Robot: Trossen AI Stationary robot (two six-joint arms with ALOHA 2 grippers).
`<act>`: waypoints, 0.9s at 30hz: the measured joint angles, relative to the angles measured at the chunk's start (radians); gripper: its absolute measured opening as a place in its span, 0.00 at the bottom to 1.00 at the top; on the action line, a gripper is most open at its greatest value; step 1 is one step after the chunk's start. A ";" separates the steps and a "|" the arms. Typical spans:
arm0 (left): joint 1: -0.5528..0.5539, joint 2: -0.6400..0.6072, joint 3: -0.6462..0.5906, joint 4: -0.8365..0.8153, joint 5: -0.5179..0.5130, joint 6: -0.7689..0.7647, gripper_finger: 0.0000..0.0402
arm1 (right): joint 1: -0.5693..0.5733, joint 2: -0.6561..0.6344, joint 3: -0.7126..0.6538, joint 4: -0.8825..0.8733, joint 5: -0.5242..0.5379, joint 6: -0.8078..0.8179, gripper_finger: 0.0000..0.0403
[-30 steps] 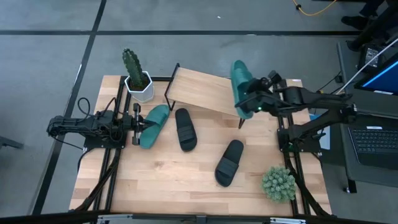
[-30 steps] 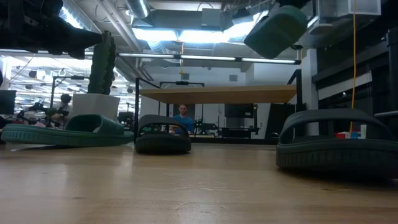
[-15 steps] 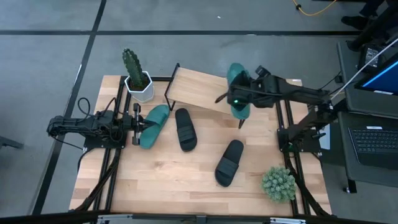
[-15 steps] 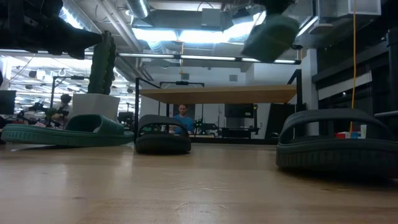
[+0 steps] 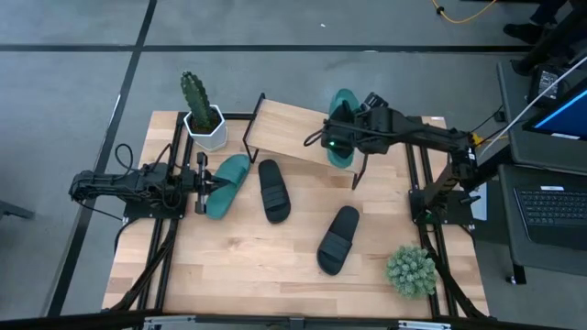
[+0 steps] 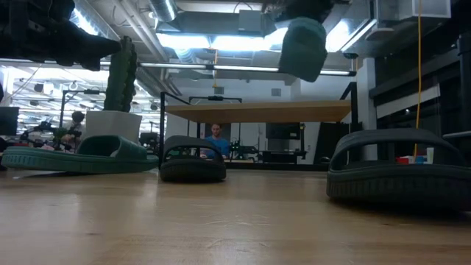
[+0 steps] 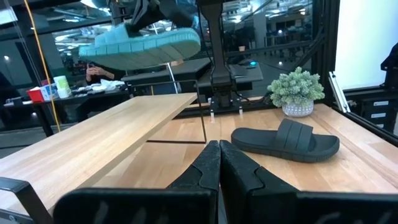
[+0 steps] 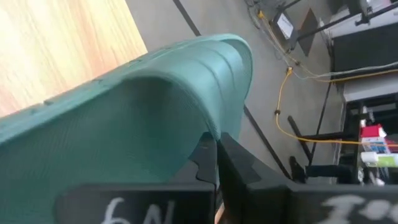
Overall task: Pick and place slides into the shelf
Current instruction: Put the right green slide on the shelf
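A teal slide (image 5: 344, 124) hangs in the air over the right end of the shelf (image 5: 289, 133), shut in my right gripper (image 8: 216, 152); the low view shows this slide (image 6: 302, 48) high above the shelf board (image 6: 257, 112). The second teal slide (image 5: 227, 183) lies flat on the table beside my shut left gripper (image 5: 200, 183), which touches nothing that shows. One black slide (image 5: 272, 190) lies in front of the shelf. The other black slide (image 5: 338, 238) lies farther right and nearer. My right gripper pinches the teal slide by the edge of its wide strap (image 8: 208, 124) between the two fingers, reaching in from the table's right side. The slide is lifted clear of the table and the shelf, its sole (image 7: 143, 46) roughly level in the left wrist view.
A potted cactus (image 5: 200, 110) stands at the shelf's left end, close to the far left corner. A small round green plant (image 5: 410, 270) sits at the near right corner. Bare tabletop (image 5: 238, 266) lies along the near edge. A person shows in the room behind (image 6: 215, 136).
My right gripper has carried the teal slide toward the table's left, staying above the shelf's right end. The slide has swung about in the hold and now shows narrower in the low view. The other slides have stayed where they were.
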 joint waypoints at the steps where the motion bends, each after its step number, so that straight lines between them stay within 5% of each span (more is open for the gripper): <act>1: 0.000 0.000 0.000 -0.001 0.001 0.000 0.00 | -0.001 0.001 0.000 0.000 -0.004 0.002 0.01; 27: 0.000 0.000 0.000 -0.001 0.001 -0.007 0.00 | -0.028 0.072 -0.085 0.001 -0.033 0.000 0.00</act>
